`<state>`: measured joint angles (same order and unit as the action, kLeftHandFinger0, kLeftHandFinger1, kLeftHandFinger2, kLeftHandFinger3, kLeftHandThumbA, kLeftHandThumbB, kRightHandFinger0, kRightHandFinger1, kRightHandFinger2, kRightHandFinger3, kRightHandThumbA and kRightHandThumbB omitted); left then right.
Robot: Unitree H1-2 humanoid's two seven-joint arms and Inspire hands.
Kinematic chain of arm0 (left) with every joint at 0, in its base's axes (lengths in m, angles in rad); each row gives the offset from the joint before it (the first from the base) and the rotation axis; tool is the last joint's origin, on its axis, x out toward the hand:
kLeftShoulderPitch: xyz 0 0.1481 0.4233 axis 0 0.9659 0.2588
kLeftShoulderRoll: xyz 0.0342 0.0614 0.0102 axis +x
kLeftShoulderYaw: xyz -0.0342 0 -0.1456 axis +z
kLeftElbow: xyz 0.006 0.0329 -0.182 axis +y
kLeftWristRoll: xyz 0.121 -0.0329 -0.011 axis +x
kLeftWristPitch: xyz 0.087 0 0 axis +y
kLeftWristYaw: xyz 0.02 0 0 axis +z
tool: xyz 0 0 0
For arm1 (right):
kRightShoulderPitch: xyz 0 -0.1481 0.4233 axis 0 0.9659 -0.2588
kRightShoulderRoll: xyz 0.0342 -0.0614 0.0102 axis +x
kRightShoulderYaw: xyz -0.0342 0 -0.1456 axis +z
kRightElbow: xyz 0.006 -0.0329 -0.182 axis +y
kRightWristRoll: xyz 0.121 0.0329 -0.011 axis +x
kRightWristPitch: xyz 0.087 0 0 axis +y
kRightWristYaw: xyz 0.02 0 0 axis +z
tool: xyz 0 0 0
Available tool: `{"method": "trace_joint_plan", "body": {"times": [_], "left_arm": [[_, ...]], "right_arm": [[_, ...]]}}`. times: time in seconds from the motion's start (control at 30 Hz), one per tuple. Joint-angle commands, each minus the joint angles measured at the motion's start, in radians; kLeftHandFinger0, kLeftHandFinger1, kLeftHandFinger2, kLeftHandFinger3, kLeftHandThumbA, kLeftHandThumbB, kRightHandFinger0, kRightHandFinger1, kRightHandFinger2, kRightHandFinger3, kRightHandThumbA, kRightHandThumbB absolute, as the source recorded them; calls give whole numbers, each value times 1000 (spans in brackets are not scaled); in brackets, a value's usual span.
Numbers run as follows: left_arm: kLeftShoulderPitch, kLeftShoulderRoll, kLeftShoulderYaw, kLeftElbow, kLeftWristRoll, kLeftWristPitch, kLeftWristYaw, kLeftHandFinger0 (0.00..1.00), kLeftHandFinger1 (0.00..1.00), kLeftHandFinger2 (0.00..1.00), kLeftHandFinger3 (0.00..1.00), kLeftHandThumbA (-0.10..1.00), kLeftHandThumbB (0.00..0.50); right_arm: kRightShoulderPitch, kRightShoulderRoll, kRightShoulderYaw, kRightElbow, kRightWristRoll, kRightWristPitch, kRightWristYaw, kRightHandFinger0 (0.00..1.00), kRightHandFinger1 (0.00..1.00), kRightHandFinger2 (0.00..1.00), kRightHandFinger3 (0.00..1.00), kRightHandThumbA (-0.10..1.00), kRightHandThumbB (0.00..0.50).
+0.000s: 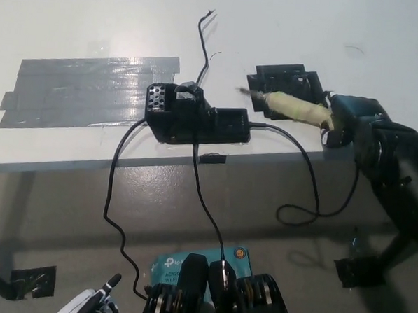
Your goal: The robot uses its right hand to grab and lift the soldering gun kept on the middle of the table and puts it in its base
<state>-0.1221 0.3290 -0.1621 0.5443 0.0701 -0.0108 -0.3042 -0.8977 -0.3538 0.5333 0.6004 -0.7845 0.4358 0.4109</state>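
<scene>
- One soldering gun [290,107] is clamped in the black right hand [352,120] by its taped handle, its metal tip pointing toward picture left and tilted slightly up, blurred in this view.
- The tip hovers just beside the right end of the black base [197,119], over the bench [285,34] well back from its front edge, and is not seated in the base yet.
- The gun's cord [302,182] runs from the base's right end, over the bench edge, loops below, then rises toward the hand.
- Risk: the hanging loop could catch on the bench edge or drag on the gun as it moves in, pulling the tip off line.
- Risk: the base looks light and loose; a push from the tip against its side, rather than into its slot, could shove it along the bench.
- Behind the gun lies a flat patch of black tape.
- Grey tape [86,90] covers the bench well to the left.
- The white left hand [89,304] rests low at the lower left; whether it is apart or closed cannot be told.
</scene>
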Motion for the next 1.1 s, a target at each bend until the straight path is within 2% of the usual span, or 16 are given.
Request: {"method": "trace_joint_plan", "body": {"times": [0.0, 0.07, 0.23, 0.27, 0.3, 0.33, 0.4, 0.47, 0.53, 0.6, 0.63, 0.7, 0.73, 0.9, 1.0, 1.07], "left_arm": [[-21, -4, -12, -17, 1, -12, -30, 7, 87, 152, 263, 1000, 500], [-20, -4, -17, -27, 1, -1, -37, 17, 93, 140, 237, 1000, 500], [-27, -6, -25, -27, 2, 3, -38, 53, 125, 171, 212, 1000, 500], [-32, -6, -29, -25, 3, -4, -42, 60, 135, 159, 199, 1000, 500], [-30, -5, -31, -27, 3, -11, -44, 62, 124, 140, 171, 1000, 500], [-28, -4, -34, -33, 6, -12, -43, 61, 127, 144, 153, 1000, 500], [-23, -2, -36, -48, 3, -3, -46, 57, 144, 153, 120, 1000, 500], [-25, -1, -36, -49, 0, -11, -48, 2, 96, 128, 72, 1000, 500], [-31, -2, -32, -41, -11, -19, -55, 0, 78, 111, 68, 1000, 500], [-36, -1, -34, -39, -5, -18, -55, 6, 94, 127, 86, 1000, 500], [-36, 2, -36, -46, -2, -17, -58, 15, 87, 104, 74, 1000, 500], [-40, -1, -37, -39, -1, -26, -57, 0, 39, 57, 42, 1000, 500], [-40, -2, -37, -40, -3, -27, -58, 0, 25, 50, 33, 1000, 500], [-39, -3, -44, -43, 0, -30, -59, 0, 5, 28, 12, 1000, 500], [-43, -7, -44, -29, -6, -36, -62, 0, 0, 0, 0, 1000, 500], [-41, -8, -44, -38, -9, -31, -65, 0, 0, 0, 2, 1000, 500]], "right_arm": [[9, 6, -12, 24, -74, 34, 81, 0, 0, 377, 1000, 233, 318], [9, 16, -10, 24, -91, 34, 98, 0, 9, 402, 1000, 192, 281], [15, 35, -19, 39, -133, 34, 112, 0, 0, 248, 1000, 105, 323], [16, 29, 4, 36, -135, 34, 128, 0, 29, 338, 1000, 190, 346], [15, 33, 8, 47, -143, 34, 146, 81, 178, 552, 1000, 233, 362], [16, 41, -2, 62, -147, 34, 159, 97, 207, 635, 1000, 270, 365], [22, 46, -12, 63, -155, 34, 172, 49, 172, 629, 1000, 325, 385], [27, 35, 25, 49, -168, 34, 159, 196, 339, 791, 1000, 414, 402], [25, 31, 34, 52, -169, 34, 142, 143, 290, 760, 1000, 455, 406], [21, 33, 22, 64, -179, 34, 141, 215, 436, 957, 1000, 487, 428], [26, 24, 34, 44, -197, 34, 157, 671, 1000, 1000, 1000, 527, 438], [37, 28, -1, 38, -212, 34, 171, 954, 1000, 1000, 1000, 519, 483], [41, 31, -14, 33, -228, 34, 181, 1000, 1000, 1000, 1000, 518, 495], [46, 28, 5, 30, -312, 34, 247, 1000, 1000, 1000, 1000, 603, 500], [53, 26, 5, 19, -333, 34, 243, 1000, 1000, 1000, 1000, 603, 500], [67, 42, -49, 17, -331, 34, 225, 1000, 1000, 1000, 1000, 537, 498]]}}
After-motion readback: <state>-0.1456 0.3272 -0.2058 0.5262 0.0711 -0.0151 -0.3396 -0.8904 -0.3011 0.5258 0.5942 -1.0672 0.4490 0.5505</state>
